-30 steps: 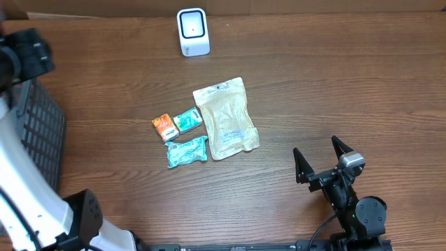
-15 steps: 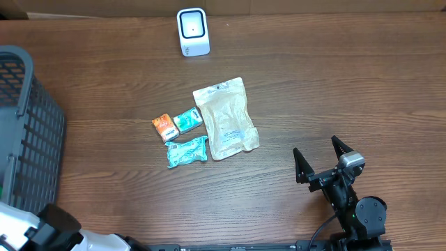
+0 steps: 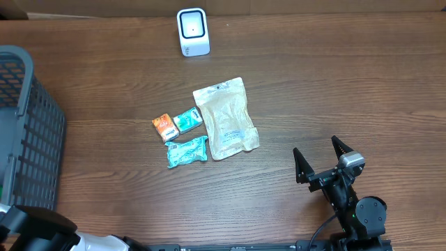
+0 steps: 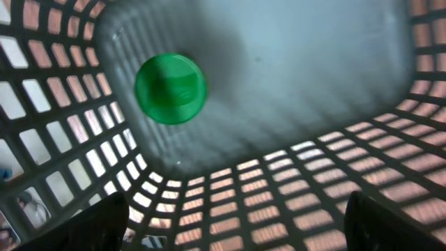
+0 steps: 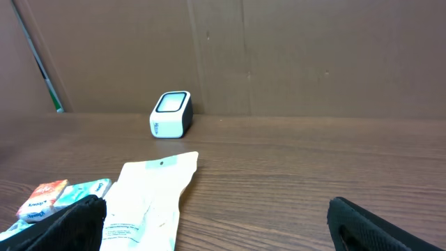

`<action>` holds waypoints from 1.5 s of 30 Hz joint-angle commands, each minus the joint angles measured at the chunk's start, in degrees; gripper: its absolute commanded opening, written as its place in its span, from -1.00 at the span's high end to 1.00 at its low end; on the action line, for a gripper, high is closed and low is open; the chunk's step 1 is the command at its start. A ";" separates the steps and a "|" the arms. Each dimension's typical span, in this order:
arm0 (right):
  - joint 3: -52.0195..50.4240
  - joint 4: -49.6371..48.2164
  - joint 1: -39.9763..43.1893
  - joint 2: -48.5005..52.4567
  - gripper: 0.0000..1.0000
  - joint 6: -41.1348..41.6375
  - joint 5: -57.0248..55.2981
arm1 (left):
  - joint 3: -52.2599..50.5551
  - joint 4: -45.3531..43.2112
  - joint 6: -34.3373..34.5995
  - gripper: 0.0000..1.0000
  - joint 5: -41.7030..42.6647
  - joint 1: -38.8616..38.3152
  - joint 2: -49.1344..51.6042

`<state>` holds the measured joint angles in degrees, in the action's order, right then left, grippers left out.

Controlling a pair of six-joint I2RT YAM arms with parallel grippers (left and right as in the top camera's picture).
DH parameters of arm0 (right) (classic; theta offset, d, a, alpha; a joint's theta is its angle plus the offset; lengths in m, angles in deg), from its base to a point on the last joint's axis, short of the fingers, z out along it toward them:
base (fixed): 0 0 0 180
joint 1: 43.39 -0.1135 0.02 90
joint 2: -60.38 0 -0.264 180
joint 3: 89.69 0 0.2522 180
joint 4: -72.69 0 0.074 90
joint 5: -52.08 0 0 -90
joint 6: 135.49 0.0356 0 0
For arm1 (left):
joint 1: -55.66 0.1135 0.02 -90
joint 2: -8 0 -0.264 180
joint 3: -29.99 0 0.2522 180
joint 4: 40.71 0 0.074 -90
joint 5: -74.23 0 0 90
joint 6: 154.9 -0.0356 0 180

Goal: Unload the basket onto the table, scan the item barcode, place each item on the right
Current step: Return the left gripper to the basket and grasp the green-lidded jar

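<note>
The white scanner point(image 3: 193, 31) stands at the back of the table, also seen in the right wrist view point(image 5: 171, 115). In the middle lie a tan pouch point(image 3: 225, 118), an orange pack point(image 3: 164, 127), a green pack point(image 3: 187, 120) and a teal packet point(image 3: 187, 151). My right gripper point(image 3: 322, 159) rests open at the front right, pointing at the back wall, nothing between its fingers point(image 5: 216, 223). My left gripper point(image 4: 237, 226) is open, looking into the grey basket point(image 4: 313, 202), where a green round item point(image 4: 170, 89) lies on the floor.
The grey mesh basket point(image 3: 21, 63) fills the left edge of the table. Part of my left arm point(image 3: 35, 233) shows at the lower left corner of the overhead view. A brown wall point(image 5: 279, 49) runs behind the scanner.
My left arm has swung from above the basket down to the lower left corner of the overhead view. The right arm and the items on the table have not moved.
</note>
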<state>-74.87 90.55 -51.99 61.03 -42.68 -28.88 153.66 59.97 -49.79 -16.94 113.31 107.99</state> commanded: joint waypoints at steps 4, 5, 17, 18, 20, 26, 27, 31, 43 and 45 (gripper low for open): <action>-0.59 -0.26 0.15 -0.42 -1.00 0.13 0.04 | -8.09 -4.48 1.27 -0.65 -4.39 1.38 -0.50; -0.59 -0.26 0.15 -0.42 -1.00 0.13 0.04 | -8.81 -4.90 1.92 -0.65 -6.34 1.42 -0.50; -0.59 -0.26 0.15 -0.42 -1.00 0.15 0.04 | -18.71 -14.49 -1.44 -0.75 -8.00 3.45 -0.44; -0.59 -0.24 0.15 -0.42 -1.00 0.13 0.04 | -19.23 -15.15 -1.68 -0.75 -7.98 3.45 -0.44; -0.59 -0.26 0.15 -0.42 -1.00 0.13 0.04 | -20.00 -16.20 -1.88 -0.76 -8.00 3.45 -0.39; -0.59 -0.24 0.15 -0.42 -1.00 0.15 0.04 | -22.51 -20.04 -4.02 -0.82 -8.00 3.45 -0.33; -0.59 -0.26 0.15 -0.42 -0.99 0.13 0.04 | -23.30 -20.74 -4.13 -0.86 -8.04 3.45 -0.35; -0.59 -0.24 0.15 -0.42 -1.00 0.13 0.04 | -24.90 -22.86 -5.97 -0.86 -8.02 3.48 -0.33; -0.59 -0.26 0.15 -0.42 -1.00 0.13 0.04 | -29.33 -29.00 -6.36 -0.99 -9.97 3.52 -0.33; -0.59 -0.26 0.15 -0.42 -1.00 0.15 0.04 | -30.16 -30.45 -6.38 -0.99 -9.97 3.52 -0.33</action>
<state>-74.87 90.58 -51.99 61.01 -42.68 -28.90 124.94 30.83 -55.05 -25.64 116.83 107.99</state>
